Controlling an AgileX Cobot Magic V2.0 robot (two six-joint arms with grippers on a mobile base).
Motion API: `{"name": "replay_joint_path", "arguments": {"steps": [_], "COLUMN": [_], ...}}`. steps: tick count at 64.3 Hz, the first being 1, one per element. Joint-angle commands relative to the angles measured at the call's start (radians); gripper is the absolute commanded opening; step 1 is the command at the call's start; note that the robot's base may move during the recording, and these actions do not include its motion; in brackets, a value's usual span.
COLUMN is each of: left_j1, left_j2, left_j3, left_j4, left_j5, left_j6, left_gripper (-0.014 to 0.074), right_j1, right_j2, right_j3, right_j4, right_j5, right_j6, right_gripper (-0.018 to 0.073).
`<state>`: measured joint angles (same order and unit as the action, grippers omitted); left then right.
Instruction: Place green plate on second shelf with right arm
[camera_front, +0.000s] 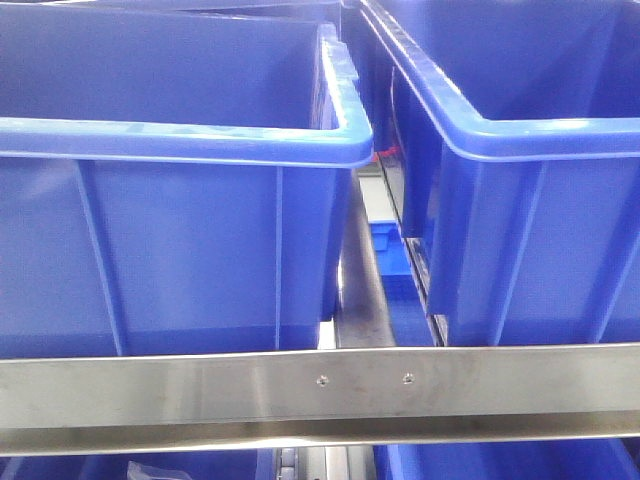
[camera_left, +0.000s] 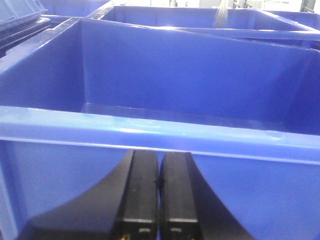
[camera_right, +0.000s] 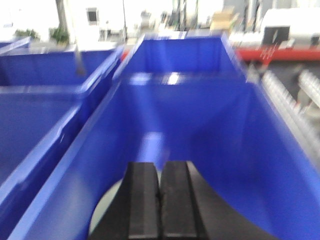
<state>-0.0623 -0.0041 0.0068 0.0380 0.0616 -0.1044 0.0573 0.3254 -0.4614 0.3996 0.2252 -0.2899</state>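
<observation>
Though the right wrist view is badly blurred, a pale greenish curved patch, apparently the green plate (camera_right: 107, 200), shows low in the frame. It sits just left of the right gripper (camera_right: 160, 167) and is partly hidden behind the black fingers (camera_right: 142, 200). The plate seems to lie inside the deep blue bin (camera_right: 200, 130) that the gripper points into; whether it touches the fingers cannot be told. The right pincer is closed, its pads pressed together, with nothing visible between them. A neighbouring blue bin (camera_right: 35, 120) sits to the left, rim beside rim.

From the front view the second shelf (camera_front: 150, 390) appears as a brushed steel rail across the near bottom, with two small screw heads (camera_front: 322, 380) near its middle. No plate shows on it in this view. Resting above and behind the rail are a left blue bin (camera_front: 180, 250) and a right blue bin (camera_front: 540, 230), apart, with a narrow gap between them. A smaller blue tray (camera_front: 390, 245) is visible far through that gap. More blue plastic (camera_front: 60, 465) shows below the rail.

The left gripper (camera_left: 159, 157) is also closed, its fingers together and holding nothing. It sits low just near of the rim of a large blue crate (camera_left: 175, 75), whose inside looks bare.
</observation>
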Motion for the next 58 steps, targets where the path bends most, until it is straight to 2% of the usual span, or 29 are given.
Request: {"name": "replay_joint_path", "arguments": {"steps": [1,13,21,25,29,37,41,46,58], "left_j1": [0.000,0.000,0.000,0.000,0.000,0.000,0.000,0.000,0.000], "left_j2": [-0.017,-0.017,-0.017,-0.017,-0.017,-0.017,-0.017,-0.017,-0.017], "left_j3": [0.041,0.041,0.041,0.041,0.041,0.041,0.041,0.041,0.041], "left_j4": [-0.003,-0.003,-0.003,-0.003,-0.003,-0.003,-0.003,-0.003,-0.003], "left_j5": [-0.082,-0.082,-0.082,-0.082,-0.080,-0.082,-0.082,-0.082,-0.082], "left_j6": [-0.004,-0.004,-0.004,-0.004,-0.004,-0.004,-0.004,-0.004,-0.004], "left_gripper": [0.0131,0.0131,0.0131,0.0131,0.0131,0.0131,0.0131,0.0131,0.0131], "right_j1": [-0.004,-0.004,-0.004,-0.004,-0.004,-0.003,-0.003,-0.003,0.010], "right_j2": [0.008,-0.099,-0.271,-0.351,-0.349,-0.336,-0.341,-0.358,-0.356], "right_j3": [0.020,0.287,0.409,0.439,0.463,0.471,0.471,0.472,0.472], "right_j4": [0.026,0.075,0.069,0.019,-0.089,-0.314,-0.381,-0.411,-0.410], "right_j5": [-0.031,-0.248,-0.289,-0.282,-0.286,-0.260,-0.262,-0.262,-0.238], "right_j6": [0.001,0.001,0.001,0.002,0.030,0.196,0.278,0.323,0.323], "right_gripper": [0.0022,0.0022,0.0022,0.0022,0.0022,0.0022,0.0022,0.0022,0.0022]}}
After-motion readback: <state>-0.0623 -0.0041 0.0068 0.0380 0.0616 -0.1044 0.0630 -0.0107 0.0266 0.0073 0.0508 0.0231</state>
